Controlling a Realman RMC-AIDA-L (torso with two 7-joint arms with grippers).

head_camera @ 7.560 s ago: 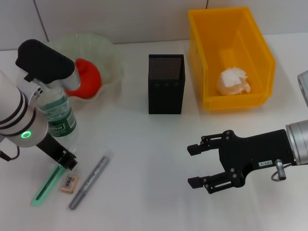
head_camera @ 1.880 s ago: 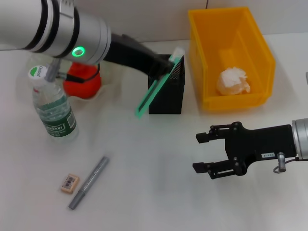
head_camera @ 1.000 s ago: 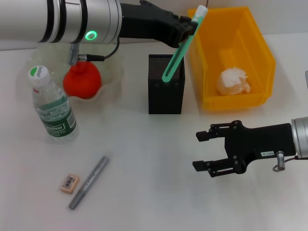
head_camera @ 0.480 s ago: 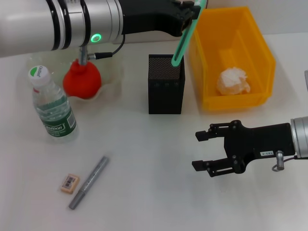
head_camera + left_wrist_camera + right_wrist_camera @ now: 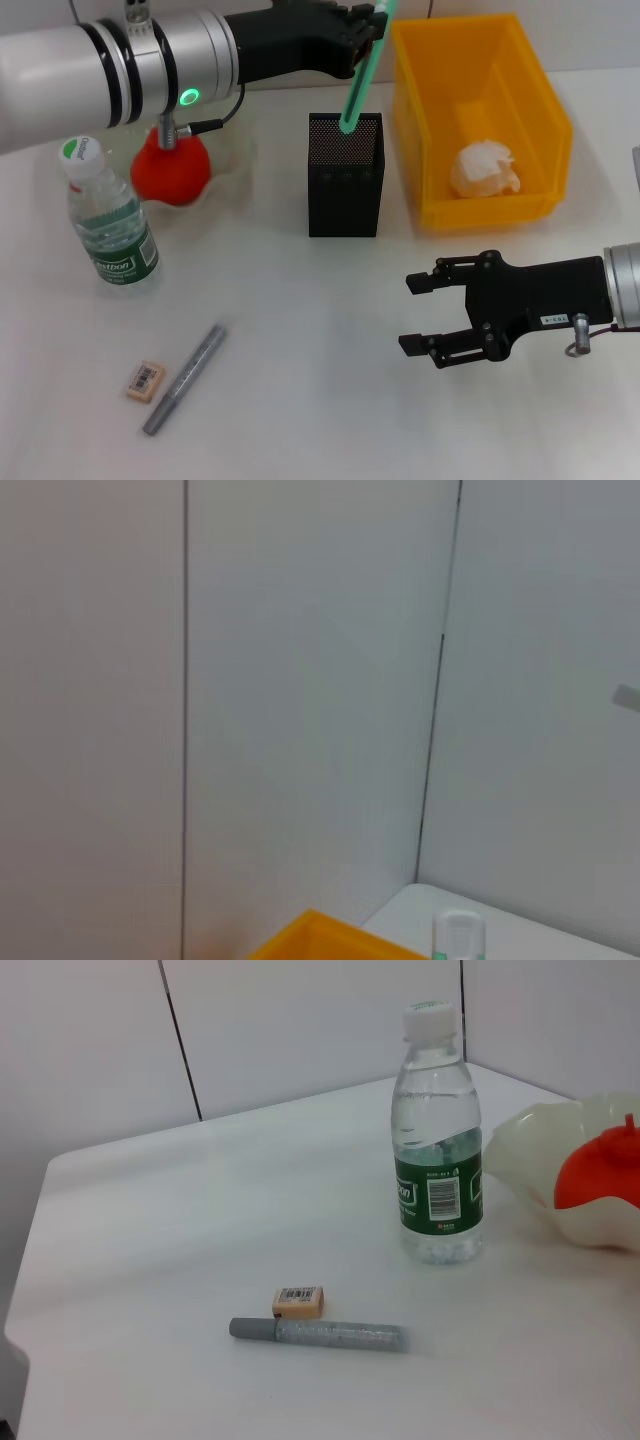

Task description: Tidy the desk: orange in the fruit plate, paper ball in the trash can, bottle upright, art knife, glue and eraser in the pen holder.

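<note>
Above the black mesh pen holder [image 5: 345,174], left gripper [image 5: 370,25] is pinching the green art knife [image 5: 362,72] near its upper end. Knife hangs steeply tilted, lower tip right at the holder's open top, toward its back edge; can't tell if the tip is inside yet. Left arm reaches in across the back of the desk from the robot's left, green status light on. Left wrist view shows only wall panels, a corner of the yellow bin and the white end of the knife [image 5: 459,936].

Right gripper [image 5: 424,315] hovers over bare table [image 5: 300,330] at front right, fingers spread, holding nothing, pointing toward the robot's left.

Task items:
- Orange [image 5: 171,170] sits in the translucent fruit plate [image 5: 232,165], back left, just beside the pen holder.
- Paper ball [image 5: 486,169] lies in the yellow bin [image 5: 538,85] serving as trash can, right of the holder.
- Bottle [image 5: 108,226] stands upright, white cap on, green label, in front of the plate. Also seen in the right wrist view [image 5: 435,1180].
- Eraser [image 5: 144,380] lies flat at front left, barcode up.
- Grey glue stick [image 5: 185,379] lies just beside the eraser on its right side, angled, not touching. Right wrist view shows them close together: eraser [image 5: 298,1301], glue stick [image 5: 320,1333].
</note>
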